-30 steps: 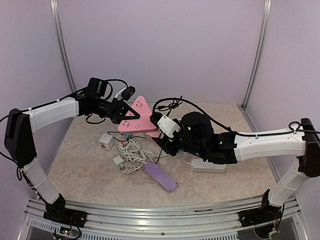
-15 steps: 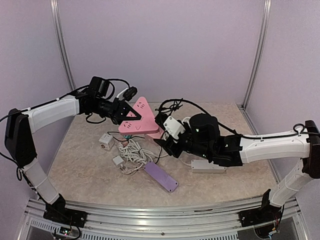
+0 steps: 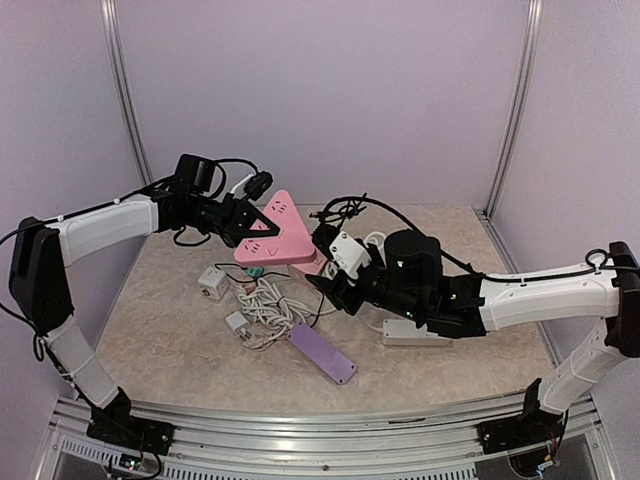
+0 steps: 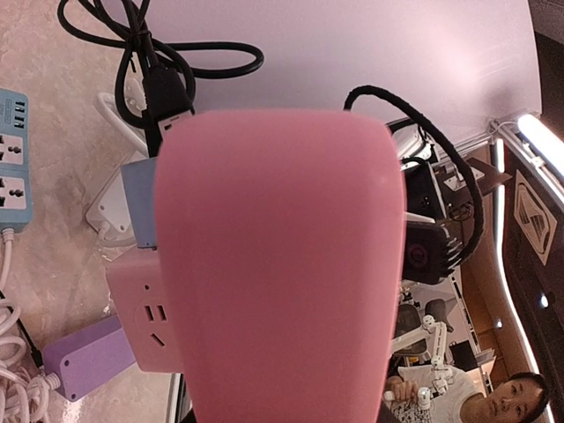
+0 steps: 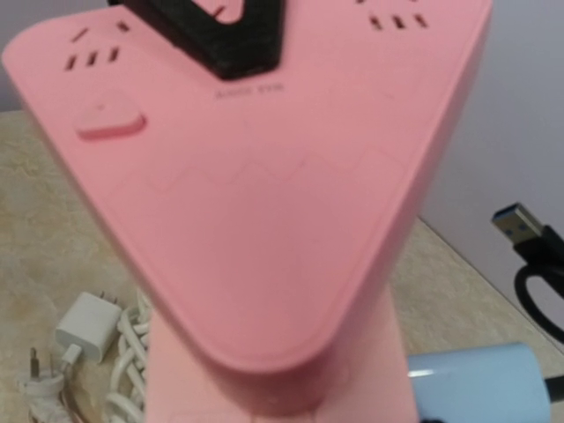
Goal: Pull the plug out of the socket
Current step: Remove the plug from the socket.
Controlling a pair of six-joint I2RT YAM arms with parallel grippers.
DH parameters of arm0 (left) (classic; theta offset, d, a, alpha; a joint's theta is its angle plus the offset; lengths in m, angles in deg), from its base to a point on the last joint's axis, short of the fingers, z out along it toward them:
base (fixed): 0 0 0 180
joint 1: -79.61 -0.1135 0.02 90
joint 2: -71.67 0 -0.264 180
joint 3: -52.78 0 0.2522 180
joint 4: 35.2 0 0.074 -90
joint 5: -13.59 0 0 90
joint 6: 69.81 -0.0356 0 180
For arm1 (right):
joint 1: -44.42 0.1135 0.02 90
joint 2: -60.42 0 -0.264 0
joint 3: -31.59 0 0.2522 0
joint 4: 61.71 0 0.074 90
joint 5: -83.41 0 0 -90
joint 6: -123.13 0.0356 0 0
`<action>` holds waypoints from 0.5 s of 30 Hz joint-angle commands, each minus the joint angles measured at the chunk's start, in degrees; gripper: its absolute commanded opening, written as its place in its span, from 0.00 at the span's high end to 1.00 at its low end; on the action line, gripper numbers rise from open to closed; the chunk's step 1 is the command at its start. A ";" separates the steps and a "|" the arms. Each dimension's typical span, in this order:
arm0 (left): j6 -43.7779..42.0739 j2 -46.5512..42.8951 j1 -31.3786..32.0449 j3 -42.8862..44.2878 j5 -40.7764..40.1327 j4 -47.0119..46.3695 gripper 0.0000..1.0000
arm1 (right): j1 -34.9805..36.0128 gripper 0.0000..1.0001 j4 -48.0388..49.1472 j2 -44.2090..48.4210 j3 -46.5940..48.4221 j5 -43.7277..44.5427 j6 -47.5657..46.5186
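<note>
The left arm (image 3: 100, 225) reaches from the left side toward the middle, its forearm almost level above the table (image 3: 170, 330). The left gripper (image 3: 245, 225) is closed on the pink socket (image 3: 280, 240) and holds it in the air; 1 black finger (image 5: 220, 35) presses on the face with the holes. The right arm (image 3: 530, 290) stretches low from the right, and the right gripper (image 3: 325, 275) is just beside the socket's right corner. Its jaws are partly open. The socket is a triangle: 1 corner points to the back wall, and the long edge runs left to right. A pink and light blue plug (image 4: 137, 207) sits just below it, in the right gripper.
</note>
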 commanded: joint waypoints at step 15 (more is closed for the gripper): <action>-14.02 1.16 1.09 6.53 -21.32 16.80 0.98 | 0.30 1.00 4.49 2.26 2.04 1.20 0.28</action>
